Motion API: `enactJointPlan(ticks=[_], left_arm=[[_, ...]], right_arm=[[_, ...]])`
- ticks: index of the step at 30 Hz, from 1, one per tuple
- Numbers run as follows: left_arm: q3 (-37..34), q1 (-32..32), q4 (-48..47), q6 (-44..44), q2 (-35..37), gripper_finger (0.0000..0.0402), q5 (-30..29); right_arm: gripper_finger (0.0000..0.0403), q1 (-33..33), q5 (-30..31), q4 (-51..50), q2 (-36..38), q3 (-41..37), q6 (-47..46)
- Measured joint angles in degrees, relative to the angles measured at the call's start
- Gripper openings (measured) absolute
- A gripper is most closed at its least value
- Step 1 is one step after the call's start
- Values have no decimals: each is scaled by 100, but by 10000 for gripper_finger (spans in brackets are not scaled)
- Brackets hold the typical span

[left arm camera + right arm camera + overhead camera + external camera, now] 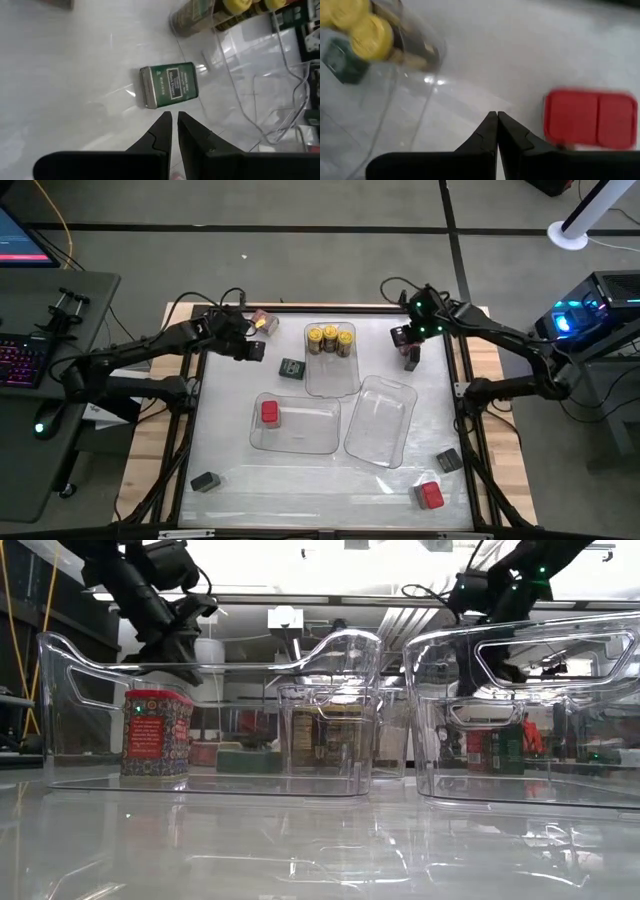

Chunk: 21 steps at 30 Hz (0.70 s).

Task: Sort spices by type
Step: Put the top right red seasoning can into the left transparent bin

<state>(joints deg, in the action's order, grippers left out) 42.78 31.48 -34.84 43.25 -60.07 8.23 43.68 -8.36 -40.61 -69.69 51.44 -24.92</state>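
The left hand (250,350) hovers near the worktop's far-left corner, fingers pressed nearly together and holding nothing. Just ahead of its tips a green tin (169,85) lies on its side on the bare worktop, beside the far tray (331,375); its label is too small to read. That tray holds three yellow-lidded jars (330,339). The near-left tray (296,442) holds one red-topped tin (269,412) with a patterned red wrapper (lettering illegible). The right hand (411,350) hangs near the far-right corner, shut and empty, with a red square-topped tin (590,119) standing just beside its tips. A grey block (205,481) sits near the front-left corner; another grey one (448,460) and a red one (430,495) lie near the front-right.
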Motion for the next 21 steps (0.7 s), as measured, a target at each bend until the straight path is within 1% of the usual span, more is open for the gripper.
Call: enactJointPlan(ticks=[2, 5, 7, 9, 11, 13, 15, 18, 21], left_arm=[[0, 2, 155, -83, 0, 19, -5], [0, 42, 496, -334, 0, 19, -18], [0, 81, 654, -477, 0, 19, -19], [0, 120, 694, -629, 0, 19, -15], [0, 174, 668, -839, 0, 19, -13], [0, 245, 616, -1062, 0, 19, -8], [0, 346, 608, -1319, 0, 19, 9], [0, 558, 600, -1705, 0, 19, 81], [0, 823, 541, -1952, 0, 19, 413]], right_arm=[[1, 59, 33, 345, 2, -4, 284], [1, 111, 73, 337, 2, 112, 327], [1, 135, 189, 387, 2, 131, 152], [4, 159, 512, 312, -16, 132, -243], [19, 237, 692, 144, -78, 128, -509], [50, 336, 741, 23, -163, 119, -729], [92, 414, 736, 101, -231, 119, -968], [167, 471, 664, 263, -253, 128, -1265], [243, 470, 819, 196, -256, 134, -1461]])
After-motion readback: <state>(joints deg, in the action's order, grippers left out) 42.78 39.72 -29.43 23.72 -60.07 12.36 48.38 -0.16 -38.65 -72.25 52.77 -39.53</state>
